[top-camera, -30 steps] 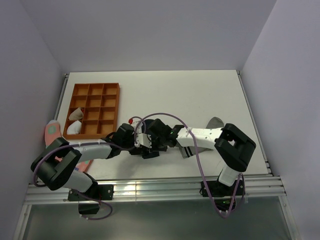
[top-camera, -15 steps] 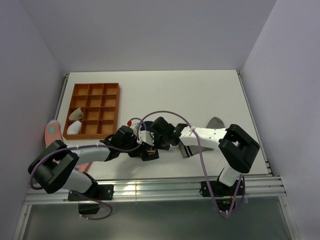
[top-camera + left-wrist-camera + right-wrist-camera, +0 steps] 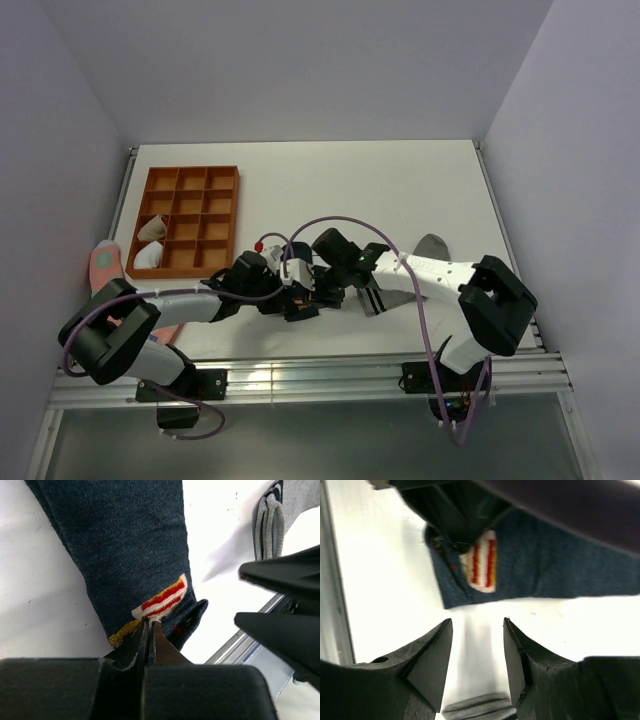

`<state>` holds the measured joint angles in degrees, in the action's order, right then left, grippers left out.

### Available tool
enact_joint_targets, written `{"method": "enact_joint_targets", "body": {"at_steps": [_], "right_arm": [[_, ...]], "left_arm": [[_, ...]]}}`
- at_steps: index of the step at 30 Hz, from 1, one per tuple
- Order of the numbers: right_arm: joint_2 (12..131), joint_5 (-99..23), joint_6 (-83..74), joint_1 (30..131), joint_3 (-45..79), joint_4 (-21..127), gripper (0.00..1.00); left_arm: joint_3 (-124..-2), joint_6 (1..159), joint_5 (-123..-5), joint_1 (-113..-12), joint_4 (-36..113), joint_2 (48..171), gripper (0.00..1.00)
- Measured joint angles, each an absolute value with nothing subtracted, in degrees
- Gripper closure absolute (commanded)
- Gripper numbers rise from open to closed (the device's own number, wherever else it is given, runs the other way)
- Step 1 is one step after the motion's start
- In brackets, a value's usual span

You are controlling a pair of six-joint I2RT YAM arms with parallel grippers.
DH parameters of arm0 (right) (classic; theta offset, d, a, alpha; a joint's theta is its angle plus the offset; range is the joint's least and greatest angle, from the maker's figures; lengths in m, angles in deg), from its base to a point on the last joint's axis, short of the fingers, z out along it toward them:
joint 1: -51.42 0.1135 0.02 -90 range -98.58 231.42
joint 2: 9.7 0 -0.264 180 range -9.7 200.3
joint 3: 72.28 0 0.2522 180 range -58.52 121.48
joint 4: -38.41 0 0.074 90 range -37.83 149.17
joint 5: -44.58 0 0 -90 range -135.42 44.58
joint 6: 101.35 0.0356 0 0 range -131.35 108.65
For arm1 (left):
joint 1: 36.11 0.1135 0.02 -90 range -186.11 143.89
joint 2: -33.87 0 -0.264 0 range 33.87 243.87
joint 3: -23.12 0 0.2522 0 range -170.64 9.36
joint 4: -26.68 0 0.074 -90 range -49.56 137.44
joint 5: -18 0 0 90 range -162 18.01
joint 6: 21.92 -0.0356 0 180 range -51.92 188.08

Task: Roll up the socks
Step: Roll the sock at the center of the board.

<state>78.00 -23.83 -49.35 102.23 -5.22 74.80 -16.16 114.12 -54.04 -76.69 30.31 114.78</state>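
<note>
Three socks still look unrolled, so much of the job seems to lie ahead. Far left, a pink sock (image 3: 103, 262) lies at the table's left edge, and an orange tray (image 3: 225, 215) holds two pale bundles (image 3: 150, 245); all of these seem to belong to this work. Toward the middle, the left gripper (image 3: 150, 626) is clenched on the hem of the navy sock (image 3: 130, 545), pinching the cloth right beside its red-and-white patch (image 3: 162, 599). That sock lies flat and stretched out on the table, near the front edge between the two arms. Just right of it, the right gripper (image 3: 477, 645) stands released, its fingers spread over bare table with nothing between them, a little short of the navy hem. Further right lies the grey sock (image 3: 270, 525), also unrolled, its striped cuff toward the navy one and its far end peeking out behind the right arm. I judge the navy sock's rolling to be no further than a first pinch. The table (image 3: 400, 190) is plain white and smooth, with a metal rail (image 3: 300, 378) along the near side; pale lilac walls (image 3: 300, 70) close it in at left, back and right.
</note>
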Motion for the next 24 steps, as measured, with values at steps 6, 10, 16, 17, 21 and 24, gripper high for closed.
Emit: {"method": "enact_joint_targets", "body": {"at_steps": [6, 10, 16, 17, 21, 24], "right_arm": [[80.8, -21.3, -49.2, 102.8, -3.0, 76.3, 0.46], [82.2, -20.6, -48.6, 103.6, -1.5, 76.3, 0.46], [84.1, -20.4, -48.0, 105.1, -0.4, 76.3, 0.46], [84.6, -20.4, -47.7, 105.3, -0.4, 76.3, 0.46], [86.1, -20.5, -47.2, 106.1, -0.4, 75.8, 0.47], [87.6, -20.7, -46.7, 106.8, 0.2, 75.3, 0.49]], "left_arm": [[-16.2, 114.3, -53.8, -76.7, 29.3, 115.3, 1.0], [-16.2, 114.3, -53.8, -76.7, 29.3, 115.3, 1.0], [-16.2, 114.3, -53.8, -76.7, 29.3, 115.3, 1.0], [-16.2, 114.3, -53.8, -76.7, 29.3, 115.3, 1.0], [-16.2, 114.3, -53.8, -76.7, 29.3, 115.3, 1.0], [-16.4, 114.3, -53.8, -76.6, 29.9, 115.3, 1.0]]}}
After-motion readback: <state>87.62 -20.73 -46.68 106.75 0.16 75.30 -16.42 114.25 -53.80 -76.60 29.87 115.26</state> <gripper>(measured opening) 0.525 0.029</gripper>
